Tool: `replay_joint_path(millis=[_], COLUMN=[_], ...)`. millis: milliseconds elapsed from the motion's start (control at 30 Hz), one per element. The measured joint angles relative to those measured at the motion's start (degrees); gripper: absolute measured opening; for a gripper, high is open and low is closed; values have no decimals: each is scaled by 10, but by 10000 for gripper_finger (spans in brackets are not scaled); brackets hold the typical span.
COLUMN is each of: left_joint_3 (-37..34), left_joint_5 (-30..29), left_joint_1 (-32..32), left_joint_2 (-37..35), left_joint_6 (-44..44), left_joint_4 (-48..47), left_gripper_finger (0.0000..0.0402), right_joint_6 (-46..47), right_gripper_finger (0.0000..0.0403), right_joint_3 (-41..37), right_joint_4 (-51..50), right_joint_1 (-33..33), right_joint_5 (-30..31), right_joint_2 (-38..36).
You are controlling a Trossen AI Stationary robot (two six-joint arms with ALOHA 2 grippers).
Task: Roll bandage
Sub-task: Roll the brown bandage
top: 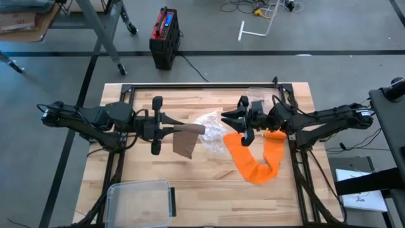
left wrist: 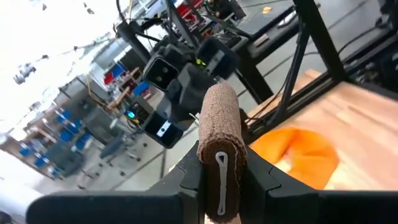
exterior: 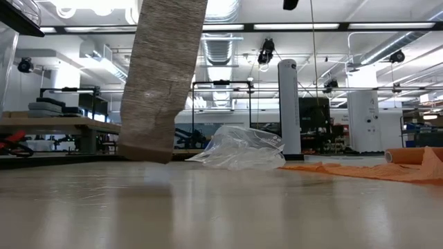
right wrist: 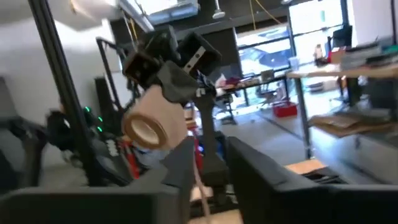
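My left gripper [top: 169, 124] is held level above the table's middle left, shut on a brown bandage [top: 187, 130] that is partly rolled. The bandage's loose tail [exterior: 156, 83] hangs down to the table top. My right gripper [top: 233, 121] faces the left one from the right. It is raised and open, with nothing between its fingers [right wrist: 208, 177]. An orange bandage [top: 253, 161] lies in a U shape on the table below the right arm, with one end rolled [exterior: 408, 155]. My left gripper pinches the near end of the brown roll [left wrist: 221, 163] between its two fingers. It comes in level from the table's left, and the roll sticks out along the fingers toward the right. The roll is lifted clear. Its tail's lower end [exterior: 145, 153] is at the table top; whether it touches cannot be told.
A crumpled clear plastic bag [top: 212, 132] lies on the table between the two grippers. A clear plastic container [top: 140, 199] stands at the near left edge. Bare wood shows in the near middle of the table.
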Motion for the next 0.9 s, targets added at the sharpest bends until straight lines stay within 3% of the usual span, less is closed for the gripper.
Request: replay_joint_path(millis=[200, 400, 633, 900], left_joint_3=[0, 0, 0, 1], left_joint_5=[0, 0, -50, -59], left_joint_1=[0, 0, 0, 1], left_joint_2=[21, 42, 43, 43], left_joint_6=[75, 115, 123, 131], left_joint_4=[16, 36, 58, 61], left_gripper_finger=[45, 45, 45, 45], right_joint_6=[55, 89, 114, 121], right_gripper_finger=[230, 293, 306, 283], right_joint_3=[39, 104, 145, 173], right_joint_4=[-4, 1, -32, -47], right_joint_1=[0, 1, 0, 2], right_joint_5=[-25, -100, -108, -107], right_joint_2=[46, 101, 136, 153])
